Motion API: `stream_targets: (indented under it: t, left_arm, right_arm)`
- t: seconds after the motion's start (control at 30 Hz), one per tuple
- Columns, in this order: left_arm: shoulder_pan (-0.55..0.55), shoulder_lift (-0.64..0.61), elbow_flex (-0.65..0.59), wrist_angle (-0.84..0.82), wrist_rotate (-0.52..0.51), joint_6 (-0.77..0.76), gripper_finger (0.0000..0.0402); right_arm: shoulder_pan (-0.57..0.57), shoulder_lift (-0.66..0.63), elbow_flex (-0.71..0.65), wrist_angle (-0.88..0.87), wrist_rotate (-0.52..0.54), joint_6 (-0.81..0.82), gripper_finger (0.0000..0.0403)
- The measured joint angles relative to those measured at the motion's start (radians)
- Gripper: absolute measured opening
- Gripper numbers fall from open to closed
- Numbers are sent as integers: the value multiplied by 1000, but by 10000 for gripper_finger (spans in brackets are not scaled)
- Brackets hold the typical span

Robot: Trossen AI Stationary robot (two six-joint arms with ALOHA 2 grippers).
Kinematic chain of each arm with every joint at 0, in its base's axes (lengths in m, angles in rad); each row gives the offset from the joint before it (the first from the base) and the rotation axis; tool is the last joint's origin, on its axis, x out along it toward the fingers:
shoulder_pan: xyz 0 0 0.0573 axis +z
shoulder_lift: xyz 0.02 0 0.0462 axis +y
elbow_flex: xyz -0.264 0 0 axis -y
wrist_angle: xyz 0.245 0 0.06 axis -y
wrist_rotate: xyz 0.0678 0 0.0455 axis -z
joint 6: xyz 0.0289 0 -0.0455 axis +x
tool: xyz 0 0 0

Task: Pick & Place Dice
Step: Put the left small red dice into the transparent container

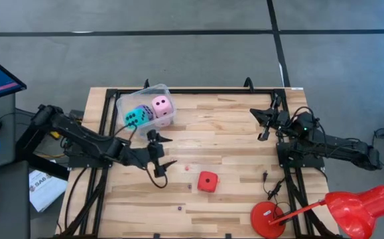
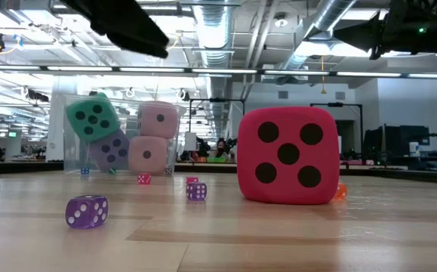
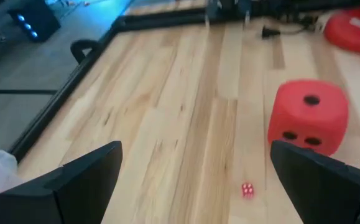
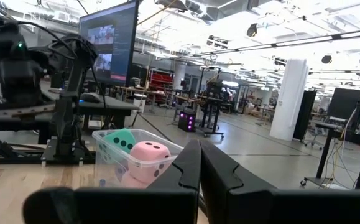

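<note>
A red die (image 1: 207, 181) with dark pips stands on the wooden table, near its middle. At the far left stands a clear plastic tub (image 1: 145, 109). It holds a cyan die (image 1: 136, 118), a violet-blue die (image 2: 112, 149) and two pale pink dice (image 2: 158, 119) (image 2: 148, 153), stacked against each other. My left gripper (image 1: 168, 151) hovers open above the table between the tub and the red die (image 3: 308, 115), which lies ahead of its fingers and off to one side. My right gripper (image 1: 266, 123) waits shut and raised at the far right, pointing toward the tub (image 4: 136, 158).
Tiny dice lie scattered on the table: a purple one (image 2: 87, 211), another purple one (image 2: 196, 190), a pink one (image 2: 143, 179) and a red one (image 3: 247, 190). A red desk lamp (image 1: 331, 209) stands at the near right corner. Black frame rails (image 1: 102, 119) border the table.
</note>
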Motion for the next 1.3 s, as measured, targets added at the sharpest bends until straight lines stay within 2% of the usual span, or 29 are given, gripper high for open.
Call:
stream_targets:
  t: [0.3, 1.3]
  left_arm:
    - [0, 73, 0, 16, -1, -26, 400]
    - [4, 73, -1, 137, 7, -79, 400]
  right_arm:
    - [0, 0, 0, 0, 0, -1, 0]
    - [0, 0, 0, 0, 0, 0, 0]
